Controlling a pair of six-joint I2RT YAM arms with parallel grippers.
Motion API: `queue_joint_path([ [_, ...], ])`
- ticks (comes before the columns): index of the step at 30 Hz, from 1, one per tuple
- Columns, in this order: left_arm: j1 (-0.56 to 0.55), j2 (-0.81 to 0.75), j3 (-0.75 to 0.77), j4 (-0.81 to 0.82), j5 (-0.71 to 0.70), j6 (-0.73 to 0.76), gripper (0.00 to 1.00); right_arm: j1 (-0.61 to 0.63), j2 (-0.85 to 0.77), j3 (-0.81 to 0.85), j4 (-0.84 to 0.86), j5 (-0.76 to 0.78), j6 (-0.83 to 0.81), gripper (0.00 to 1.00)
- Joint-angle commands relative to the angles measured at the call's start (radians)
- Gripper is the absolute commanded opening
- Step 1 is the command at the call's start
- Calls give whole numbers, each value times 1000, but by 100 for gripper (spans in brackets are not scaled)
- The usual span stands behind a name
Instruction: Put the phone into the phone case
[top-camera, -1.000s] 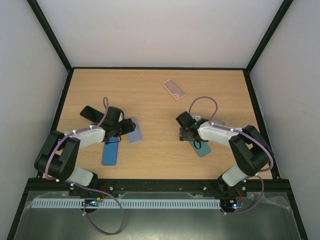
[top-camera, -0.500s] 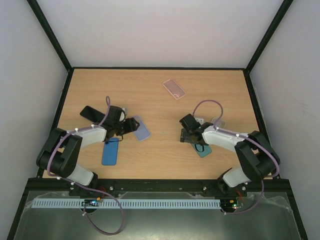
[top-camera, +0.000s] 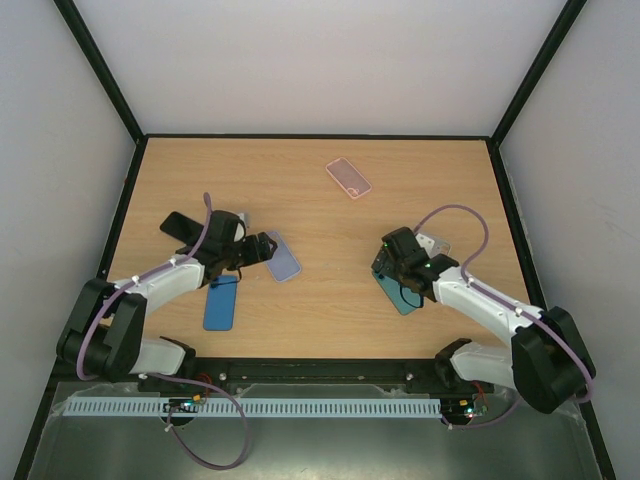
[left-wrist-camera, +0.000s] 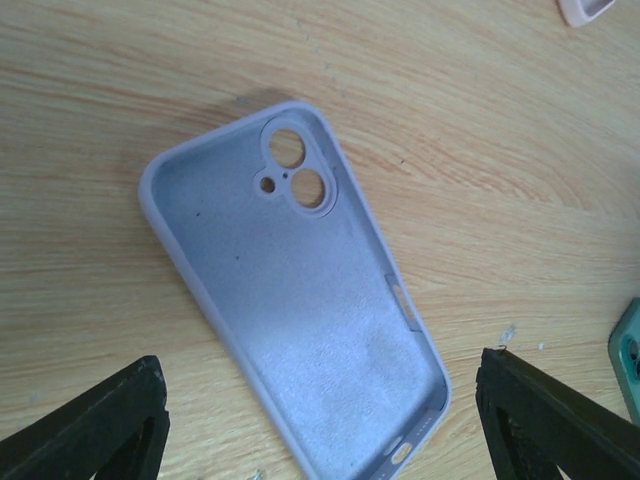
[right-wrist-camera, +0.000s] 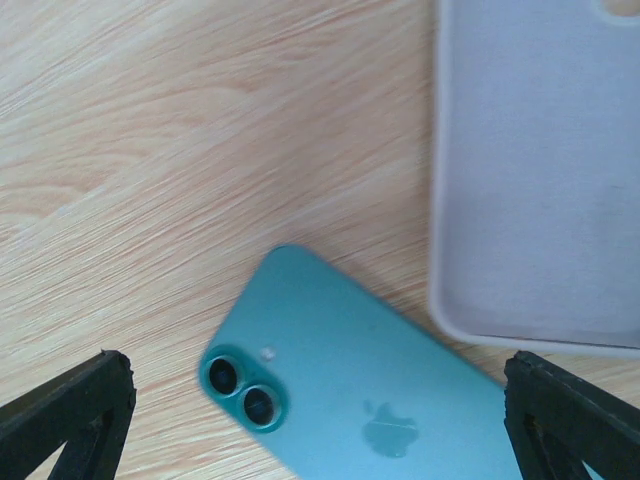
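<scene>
On the left, wide-open left gripper above lavender case, hollow side up on table, untouched. On the right, right gripper spread wide over teal phone, lying camera-up beside pale case. Likely rigid, slick, thin: pinch across long edges.

Both arms reach forward and inward, left gripper and right gripper low, jaws spread wide

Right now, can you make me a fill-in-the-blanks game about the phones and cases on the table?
The lavender case has no ____ inside it.
The teal phone shows ____ camera lenses.
The far case, lying alone, is coloured ____.
Missing words: phone, two, pink.
</scene>
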Motion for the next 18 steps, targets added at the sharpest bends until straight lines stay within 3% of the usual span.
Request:
queue_joint_path([
  [1,-6,-13,-27,-43,6,13,83,-56,-45,-50,-42,42,33,98],
  [13,-6,-7,-35,-58,-2,-6,82,-91,-71,-163,73,-13,25,98],
  [18,-6,-35,-41,-66,-10,-10,82,-94,-42,-190,132,-113,-2,97],
])
